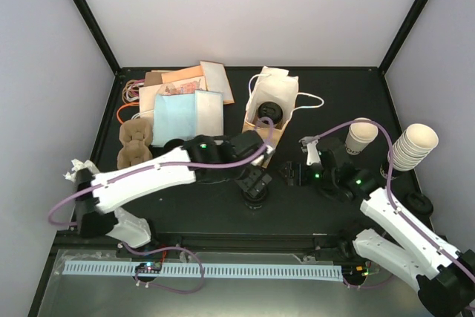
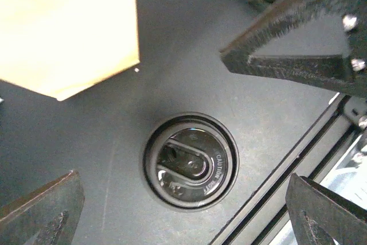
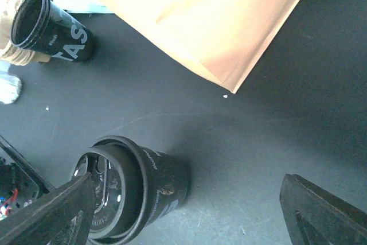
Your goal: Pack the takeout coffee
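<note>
Two claws stand wide open and hold nothing. The left claw (image 1: 256, 182) hangs straight above the coffee cup (image 3: 155, 185), and the right claw (image 3: 186, 183) waits at about three o'clock of the cup in the top view. The cup stands upright and free on the worktop (image 1: 185, 213), its black lid (image 2: 190, 162) on.

We judge the step in hand to be taking hold of the cup so it can go into the paper bag (image 1: 273, 94). To do it well:
- We lower the left claw straight down until the fingers pass the lid's rim.
- We close on the cup's wall, not on the lid.
- We squeeze only enough to hold, since a paper wall may buckle and pop the lid.
- We keep the cup upright and move the right claw aside first, since one of its fingers sits just beside the cup.

The bag lies at twelve o'clock of the cup, near but not touching. It seems to hold another lidded cup (image 1: 269, 113), so we aim for the free space beside it.

In the left wrist view the lid lies between the fingers, slightly toward six o'clock of centre, apart from both.
</note>
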{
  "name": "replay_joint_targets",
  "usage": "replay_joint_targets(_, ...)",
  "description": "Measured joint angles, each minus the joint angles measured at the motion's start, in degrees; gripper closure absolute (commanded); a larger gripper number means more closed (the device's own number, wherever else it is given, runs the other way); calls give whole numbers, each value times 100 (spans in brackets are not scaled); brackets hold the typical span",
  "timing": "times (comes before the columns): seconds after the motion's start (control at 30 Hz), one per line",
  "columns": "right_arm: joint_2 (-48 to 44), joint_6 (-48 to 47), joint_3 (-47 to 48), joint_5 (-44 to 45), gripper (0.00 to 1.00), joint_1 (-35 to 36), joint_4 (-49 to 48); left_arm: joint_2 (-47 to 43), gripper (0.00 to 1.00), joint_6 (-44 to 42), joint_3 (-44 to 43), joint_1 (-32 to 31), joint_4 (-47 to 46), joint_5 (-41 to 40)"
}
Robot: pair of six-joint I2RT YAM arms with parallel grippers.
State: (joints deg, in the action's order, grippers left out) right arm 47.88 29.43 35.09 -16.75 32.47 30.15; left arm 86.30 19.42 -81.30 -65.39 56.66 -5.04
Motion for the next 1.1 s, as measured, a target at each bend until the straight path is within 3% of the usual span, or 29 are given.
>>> replay_joint_targets(0.2,-81,-66,568,494,3,542,702,-1705,1,326,610,472,-356,-369)
replay_joint_targets(0.4,503,291,1215,1574,0,2317,1270,-3322,1,549,1714,1690,-916,-203)
replay_joint_targets(0.63,2000,542,2116,2581,0,3425,1749,-3501,1,612,2164,2273,-1174,162)
replay_joint_targets(1.1,3672,568,3099,3093,3,3679,2146,-3689,1,542,2465,2448,-1344,317)
